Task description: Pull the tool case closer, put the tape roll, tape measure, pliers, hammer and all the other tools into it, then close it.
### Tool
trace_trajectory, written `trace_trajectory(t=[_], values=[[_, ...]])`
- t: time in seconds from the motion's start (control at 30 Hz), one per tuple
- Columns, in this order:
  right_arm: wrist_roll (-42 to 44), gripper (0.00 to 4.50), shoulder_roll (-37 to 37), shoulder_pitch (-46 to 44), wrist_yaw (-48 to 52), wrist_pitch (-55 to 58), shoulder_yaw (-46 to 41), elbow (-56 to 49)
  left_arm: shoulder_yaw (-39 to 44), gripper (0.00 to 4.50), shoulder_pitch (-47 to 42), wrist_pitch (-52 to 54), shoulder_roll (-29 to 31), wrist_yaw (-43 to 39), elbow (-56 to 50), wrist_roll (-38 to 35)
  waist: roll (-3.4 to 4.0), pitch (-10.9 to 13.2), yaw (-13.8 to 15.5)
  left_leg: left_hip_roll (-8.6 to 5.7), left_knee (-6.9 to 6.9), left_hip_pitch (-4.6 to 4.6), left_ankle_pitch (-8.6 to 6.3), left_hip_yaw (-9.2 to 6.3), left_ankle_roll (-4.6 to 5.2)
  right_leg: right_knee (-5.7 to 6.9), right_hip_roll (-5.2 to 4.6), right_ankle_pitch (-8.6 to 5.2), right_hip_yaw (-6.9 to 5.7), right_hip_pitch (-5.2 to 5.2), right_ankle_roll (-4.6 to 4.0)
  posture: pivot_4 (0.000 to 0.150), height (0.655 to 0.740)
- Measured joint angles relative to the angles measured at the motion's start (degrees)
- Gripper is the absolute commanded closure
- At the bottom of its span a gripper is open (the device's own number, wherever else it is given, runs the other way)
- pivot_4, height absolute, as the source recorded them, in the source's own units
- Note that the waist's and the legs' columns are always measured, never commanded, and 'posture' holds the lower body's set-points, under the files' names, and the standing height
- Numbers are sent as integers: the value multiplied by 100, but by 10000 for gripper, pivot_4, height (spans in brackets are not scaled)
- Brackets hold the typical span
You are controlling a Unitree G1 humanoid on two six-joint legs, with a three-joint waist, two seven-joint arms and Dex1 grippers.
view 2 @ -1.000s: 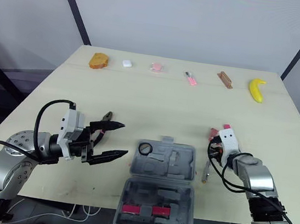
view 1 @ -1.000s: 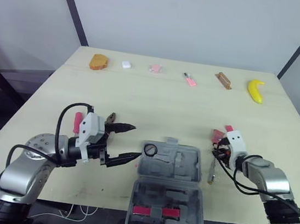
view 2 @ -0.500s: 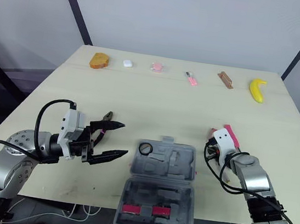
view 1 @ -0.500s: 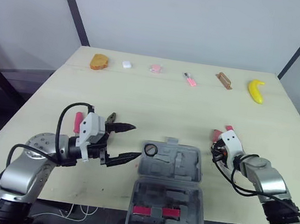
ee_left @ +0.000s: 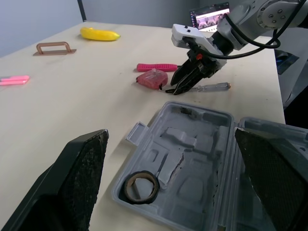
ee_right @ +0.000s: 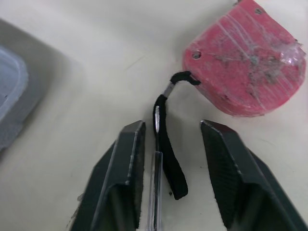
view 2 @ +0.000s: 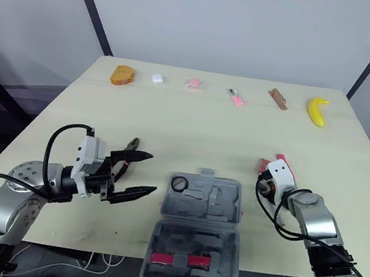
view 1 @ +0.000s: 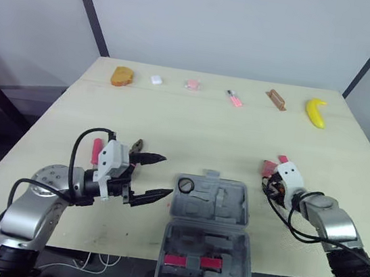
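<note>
Hovering over the near left of the pale wooden table (view 1: pixel 193 126), the left gripper (view 1: pixel 166 175) has its jaws wide apart beside the open tool case (view 1: pixel 230 213) at near centre. To the right, the right gripper (ee_right: pixel 171 126), jaws apart, straddles the strap of the red tape measure (ee_right: pixel 245 82). White walls (view 1: pixel 240 30) stand behind.

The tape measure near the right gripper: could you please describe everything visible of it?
The tape measure is a scuffed red casing with a rounded edge and screws, lying flat on the table right of the tool case. A black strap trails from its corner between the fingers of the open right gripper.
</note>
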Motion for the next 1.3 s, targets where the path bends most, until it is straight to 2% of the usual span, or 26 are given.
trace_trajectory(t=[0.6, 0.63, 0.67, 0.73, 1.3], values=[[153, 27715, 730, -379, -618, 177, -411, 441, -14, 0, -35, -28, -1, 7, 30, 80, 1, 0, -14, 1, -3, 0, 0, 1, 0, -1, 0, 0, 2, -1, 0, 1500, 7400], [151, 32740, 739, -394, -629, 168, -414, 467, -14, 0, -36, -28, -1, 9, 30, 80, 1, 0, -16, 1, -3, 1, 0, 1, 0, 0, 0, 0, 2, -1, 0, 1500, 7400], [145, 34726, 757, -424, -660, 143, -434, 529, -14, 0, -36, -28, -1, 10, 30, 80, 1, 0, -20, 1, -3, 1, 0, 2, 0, 0, 0, 0, 2, -1, 0, 1500, 7400], [125, 44627, 763, -475, -734, 120, -480, 619, -13, 0, -36, -28, -2, 10, 31, 80, 1, 0, -34, 1, -3, 1, 0, 1, 0, 1, 0, 0, 2, -1, 0, 1500, 7400], [62, 44627, 781, -514, -459, -54, -209, 602, 13, 0, -58, -50, -52, 15, 89, 74, 2, 1, -131, 1, -9, 1, 0, 0, 0, 0, 0, 0, 2, -3, 0, 1500, 7400]])
